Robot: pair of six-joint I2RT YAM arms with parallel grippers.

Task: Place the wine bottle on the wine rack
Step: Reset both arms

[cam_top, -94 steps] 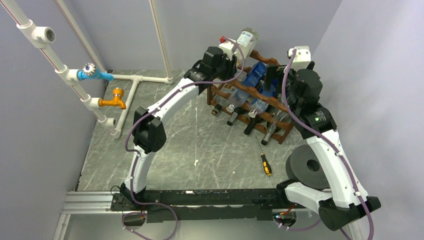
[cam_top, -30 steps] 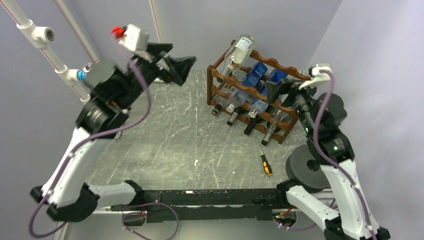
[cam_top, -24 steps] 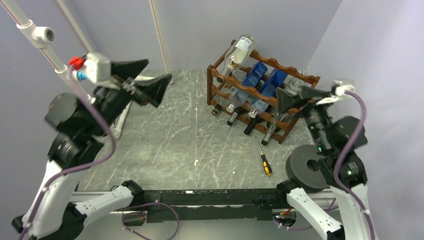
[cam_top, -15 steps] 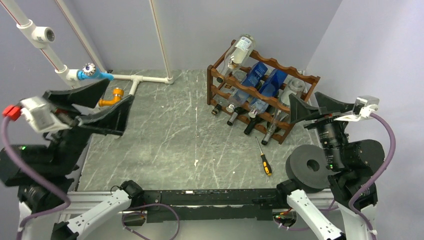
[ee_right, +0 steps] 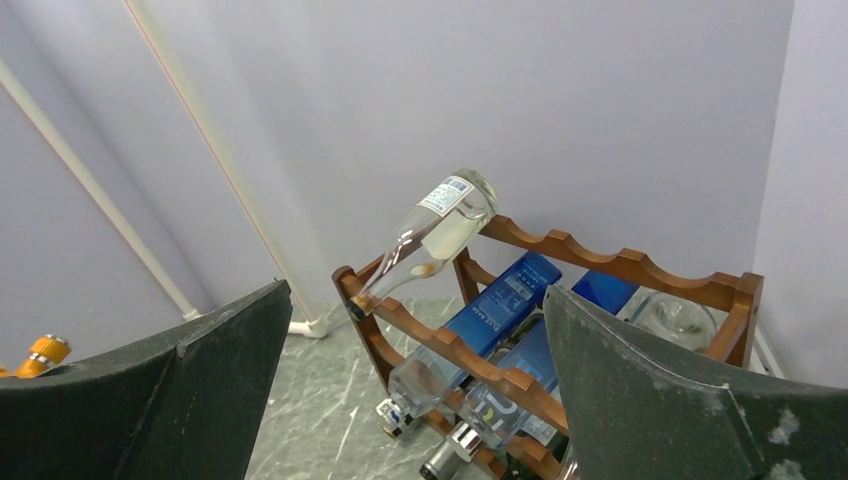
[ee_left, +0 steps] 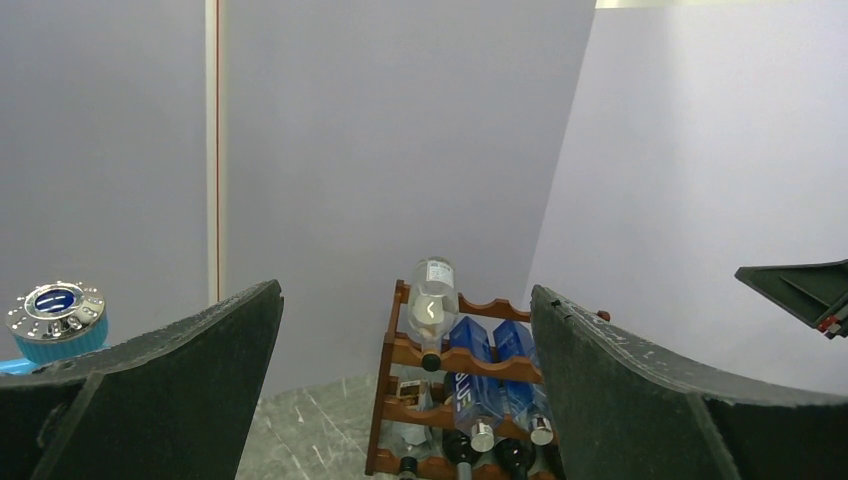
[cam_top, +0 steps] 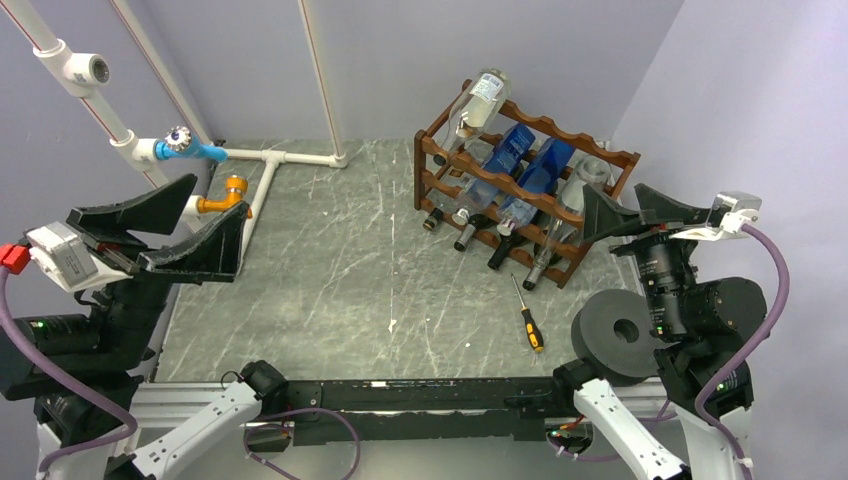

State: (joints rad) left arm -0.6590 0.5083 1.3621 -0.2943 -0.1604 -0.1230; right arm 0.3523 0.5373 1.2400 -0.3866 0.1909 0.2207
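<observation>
The wine rack (cam_top: 520,190), dark reddish-brown wood with wavy rails, stands at the back right of the table. A clear wine bottle (cam_top: 478,105) with a white label lies tilted on its top tier at the left end, neck down toward the front rail. Nothing touches it. The same bottle (ee_left: 432,305) and rack (ee_left: 470,358) show far off between the left fingers, as do the bottle (ee_right: 430,235) and rack (ee_right: 600,260) between the right ones. My left gripper (cam_top: 217,198) hangs open at the near left, empty. My right gripper (cam_top: 612,195) is open beside the rack's right end, empty.
Blue and dark bottles (cam_top: 515,160) fill the rack's lower tiers. A yellow-handled screwdriver (cam_top: 528,322) lies on the marble top in front of the rack, next to a grey disc (cam_top: 620,335). White pipes with a blue tap (cam_top: 190,150) and an orange tap (cam_top: 228,197) stand at the left.
Both arms have drawn back from the rack toward the near corners, the left one far to the left. The clear bottle stays on the top tier, let go.
</observation>
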